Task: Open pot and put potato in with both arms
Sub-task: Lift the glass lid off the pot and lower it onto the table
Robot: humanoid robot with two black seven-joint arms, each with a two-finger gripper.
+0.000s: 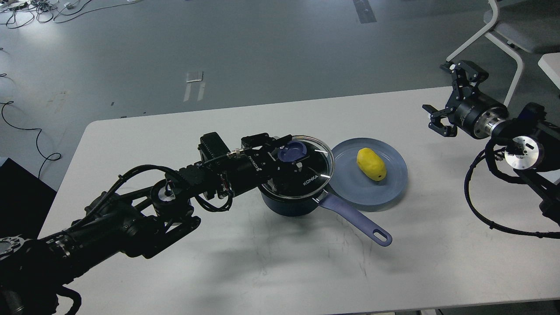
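The dark navy pot [291, 203] stands mid-table, its lavender handle [356, 221] pointing to the front right. My left gripper [289, 154] is shut on the blue knob of the glass KONKA lid [313, 175], which is lifted and tilted a little above the pot's rim. The yellow potato [371, 164] lies on a pale-blue plate [385, 190] right of the pot. My right gripper [446, 98] is open and empty, hovering over the table's far right, well away from the potato.
A white table [262, 271] carries everything. A white chair [507, 35] stands behind the right arm. Black cables [481, 210] loop from the right arm onto the table. Cables lie on the floor at far left.
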